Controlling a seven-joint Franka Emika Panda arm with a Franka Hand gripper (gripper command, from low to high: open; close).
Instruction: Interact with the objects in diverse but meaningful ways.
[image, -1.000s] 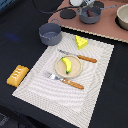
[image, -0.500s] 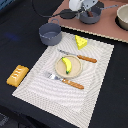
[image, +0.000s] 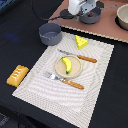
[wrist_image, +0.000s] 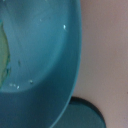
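Seven toy pieces sit in sight from where I stand, spread over a striped pale placemat (image: 95, 75) and the dark table (image: 15, 30) around it. A yellow banana (image: 66, 64) lies on the round tan plate (image: 76, 73) near the middle of the mat. An orange-handled knife (image: 80, 57) lies along the plate's far edge, and an orange-handled fork (image: 66, 80) lies along its near edge. A yellow cheese wedge (image: 80, 41) rests on the mat beyond the knife, well apart from the plate. A small grey pot (image: 50, 33) stands just off the mat's far corner on the exterior view's left, upright and open at the top. An orange ridged bread slab (image: 17, 75) lies on the dark table off the mat's edge at the exterior view's left, well apart from everything else.

At the far end, on a pinkish-brown board (image: 107, 22), the white arm reaches down with its gripper (image: 85, 10) low over a dark grey dish (image: 90, 18). I cannot tell whether the jaws are apart or together; the fingers are too blurred. A tan bowl (image: 122, 15) sits on the same board at the exterior view's right edge.

The wrist view shows a curved blue-green bowl wall (wrist_image: 45, 60) up close, against a pinkish surface (wrist_image: 107, 55), with a dark round pad at the bottom.
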